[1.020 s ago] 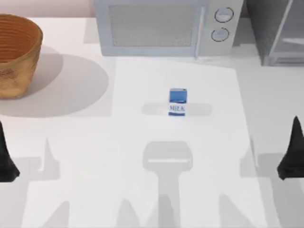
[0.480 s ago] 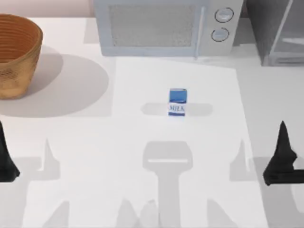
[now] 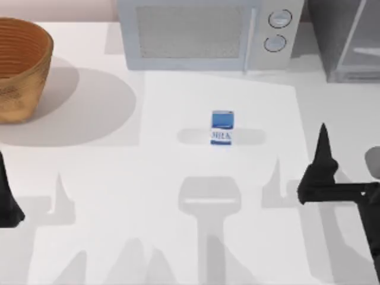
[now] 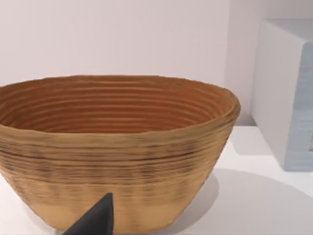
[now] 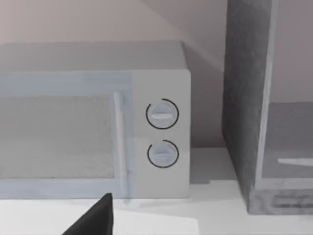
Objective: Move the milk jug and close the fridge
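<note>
The milk jug (image 3: 222,127), a small carton with a blue top and a white lower half, stands upright in the middle of the table. My right gripper (image 3: 322,142) hovers to its right and a little nearer the front edge, well apart from it; its dark tip (image 5: 100,215) shows in the right wrist view. The fridge (image 3: 341,38), a grey speckled cabinet with a pale glassy door panel (image 3: 363,35), stands at the back right, and its wall (image 5: 244,107) faces the right wrist view. My left gripper (image 3: 5,190) is parked at the table's left edge.
A light-grey microwave (image 3: 208,32) with two round knobs (image 5: 162,133) stands at the back centre, left of the fridge. A woven brown basket (image 3: 21,65) sits at the back left, and its wall (image 4: 112,147) is close in the left wrist view.
My right gripper has moved left and toward the back of the table, closer to the milk jug, and more of its arm now shows. The left arm and the jug have not moved.
</note>
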